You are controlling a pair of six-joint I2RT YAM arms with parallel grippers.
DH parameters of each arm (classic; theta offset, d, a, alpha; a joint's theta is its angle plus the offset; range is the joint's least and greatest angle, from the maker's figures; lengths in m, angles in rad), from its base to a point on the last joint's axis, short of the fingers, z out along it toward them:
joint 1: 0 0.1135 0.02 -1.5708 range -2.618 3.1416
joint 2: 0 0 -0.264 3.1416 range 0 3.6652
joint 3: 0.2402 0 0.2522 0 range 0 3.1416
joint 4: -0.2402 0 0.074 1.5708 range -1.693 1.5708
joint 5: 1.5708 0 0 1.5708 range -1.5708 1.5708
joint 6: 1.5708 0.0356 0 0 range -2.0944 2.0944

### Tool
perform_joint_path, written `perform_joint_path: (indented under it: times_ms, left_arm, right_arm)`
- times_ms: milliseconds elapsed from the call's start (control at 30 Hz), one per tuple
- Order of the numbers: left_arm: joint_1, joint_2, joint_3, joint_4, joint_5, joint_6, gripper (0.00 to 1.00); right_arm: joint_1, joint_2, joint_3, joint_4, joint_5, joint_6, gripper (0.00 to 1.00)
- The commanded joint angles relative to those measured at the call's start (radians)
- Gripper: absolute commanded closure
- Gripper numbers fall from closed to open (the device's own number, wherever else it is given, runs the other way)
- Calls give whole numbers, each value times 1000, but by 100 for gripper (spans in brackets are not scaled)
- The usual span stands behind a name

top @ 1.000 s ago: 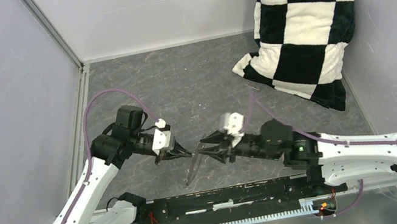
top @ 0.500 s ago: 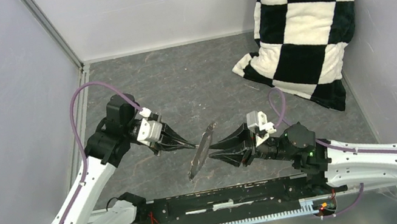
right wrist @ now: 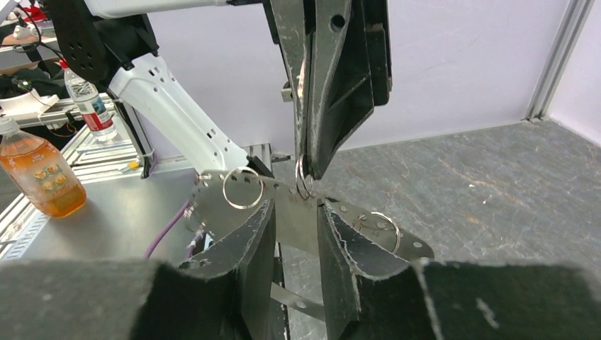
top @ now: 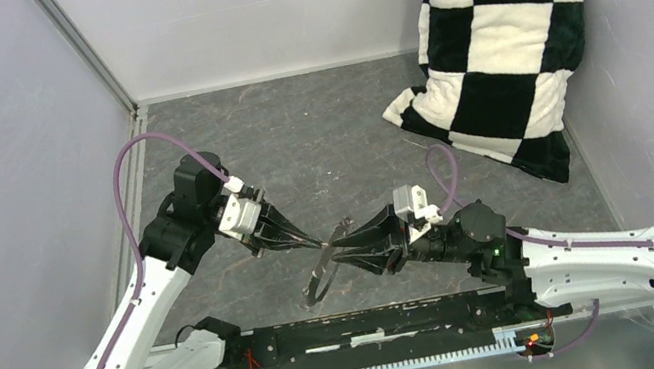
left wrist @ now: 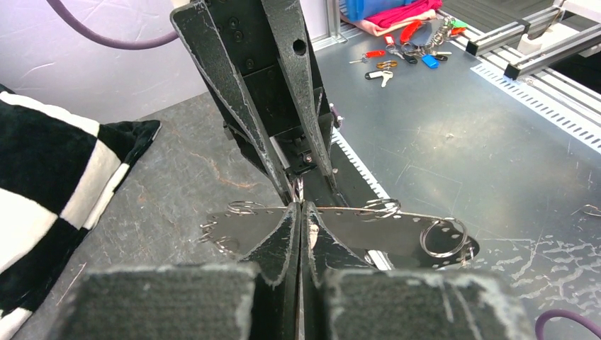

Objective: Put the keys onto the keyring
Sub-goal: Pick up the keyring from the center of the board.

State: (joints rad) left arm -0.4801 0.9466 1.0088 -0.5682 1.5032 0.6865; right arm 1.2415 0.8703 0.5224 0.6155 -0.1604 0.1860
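Observation:
The keyring (top: 314, 284) shows as a flat dark-grey metal piece with holes along its edge and small split rings hanging from it. It is held off the table, tilted. My right gripper (top: 343, 251) is closing on it, and in the right wrist view the keyring (right wrist: 298, 228) spans the gap at my right gripper (right wrist: 294, 207). My left gripper (top: 316, 243) meets it from the left, shut on a small split ring (right wrist: 303, 177) at the keyring's upper edge (left wrist: 397, 230). In the left wrist view my left gripper (left wrist: 298, 207) has its tips pressed together. Keys (left wrist: 386, 67) with coloured heads lie far off on a steel bench.
A black-and-white checked pillow (top: 501, 42) leans in the back right corner. Walls enclose the grey table on the left, back and right. A black rail (top: 379, 328) runs along the near edge. Two bottles (right wrist: 39, 177) stand on the bench outside.
My right gripper has moved only a little, its jaws a little narrower. The left wrist swung back a second ago and has since stayed put.

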Motion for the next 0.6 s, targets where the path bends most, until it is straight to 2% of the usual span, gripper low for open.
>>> perform_joint_path:
  times_ms: [0,333,467,567]
  left_arm:
    - [-5,0,38,34,51,-10,98]
    - [-5,-3,34,34,42,2,98]
    - [-5,-12,29,34,36,1,98]
    - [-6,-24,11,36,13,3,98]
  right_arm:
    - [-3,7,56,77,-11,-28,68]
    - [-2,44,79,73,-4,-33,75]
    - [-1,45,91,48,7,-42,85]
    - [-2,33,99,21,24,-58,98]
